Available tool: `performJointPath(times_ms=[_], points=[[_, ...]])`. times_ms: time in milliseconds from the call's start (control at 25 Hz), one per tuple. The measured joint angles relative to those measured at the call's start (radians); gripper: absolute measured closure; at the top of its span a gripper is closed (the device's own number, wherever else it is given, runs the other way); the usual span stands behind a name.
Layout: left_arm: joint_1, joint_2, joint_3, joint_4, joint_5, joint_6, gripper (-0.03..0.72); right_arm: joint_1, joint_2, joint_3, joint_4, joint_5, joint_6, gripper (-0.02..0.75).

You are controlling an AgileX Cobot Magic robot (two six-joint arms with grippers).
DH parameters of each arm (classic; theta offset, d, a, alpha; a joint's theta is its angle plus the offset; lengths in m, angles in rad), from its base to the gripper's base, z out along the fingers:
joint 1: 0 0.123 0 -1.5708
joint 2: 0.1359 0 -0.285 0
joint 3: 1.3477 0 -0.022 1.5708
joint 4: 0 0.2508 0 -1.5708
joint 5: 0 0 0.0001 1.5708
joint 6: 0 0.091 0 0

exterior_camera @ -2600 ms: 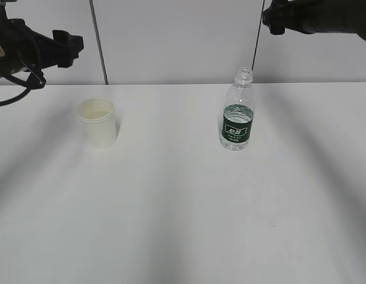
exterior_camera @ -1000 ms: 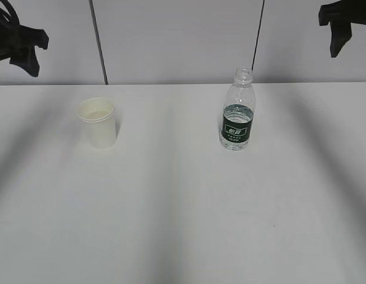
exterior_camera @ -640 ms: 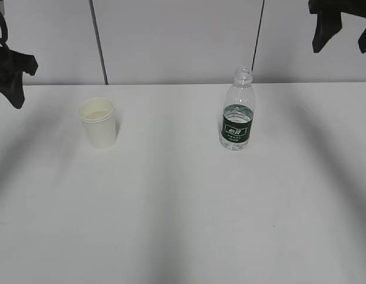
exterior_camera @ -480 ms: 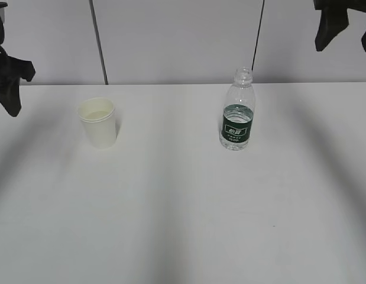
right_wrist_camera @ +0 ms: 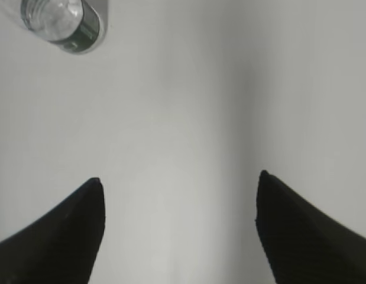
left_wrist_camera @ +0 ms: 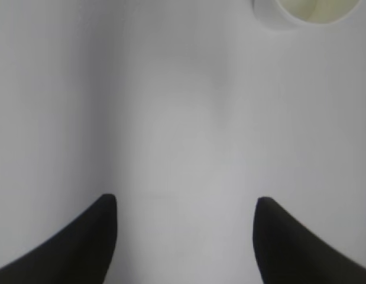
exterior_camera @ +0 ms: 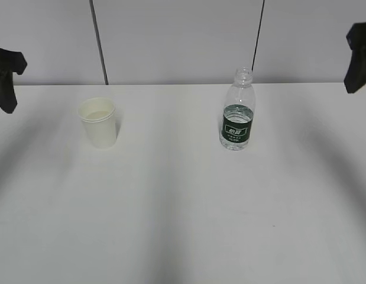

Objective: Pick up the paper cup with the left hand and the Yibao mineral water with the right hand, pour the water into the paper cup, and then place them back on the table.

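Right gripper point(exterior_camera: 358, 59) moved sideways; table point(exterior_camera: 183, 207) white, matte.

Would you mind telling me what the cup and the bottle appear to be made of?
The paper cup looks like matte white paper, with a rolled rim and cream inside. The Yibao mineral water looks like clear glossy plastic: see-through walls, threaded neck, dark green printed label.

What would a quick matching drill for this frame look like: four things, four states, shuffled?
Things:
1. paper cup
2. Yibao mineral water
3. left hand
4. right hand

States:
A. capless, upright on the table
B. open over bare table, bottle at upper left of its wrist view
C. white, upright, left of the bottle
D. open, cup at upper right of its wrist view

Pairs: 1-C, 2-A, 3-D, 4-B
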Motion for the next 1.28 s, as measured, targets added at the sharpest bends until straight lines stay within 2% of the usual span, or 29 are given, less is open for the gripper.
performJointPath(times_ms=[280,600,1280], points=[[0.000,-0.154,0.183,-0.005,0.003,0.000,0.245,0.000,-0.161,0.220,0.000,0.000,-0.004,0.152],[0.000,-0.371,0.393,-0.012,0.006,0.000,0.245,0.000,-0.279,0.318,0.000,0.000,-0.009,0.152],[0.000,-0.965,0.640,-0.021,0.026,0.000,0.245,0.000,-0.701,0.518,0.000,0.005,-0.020,0.152]])
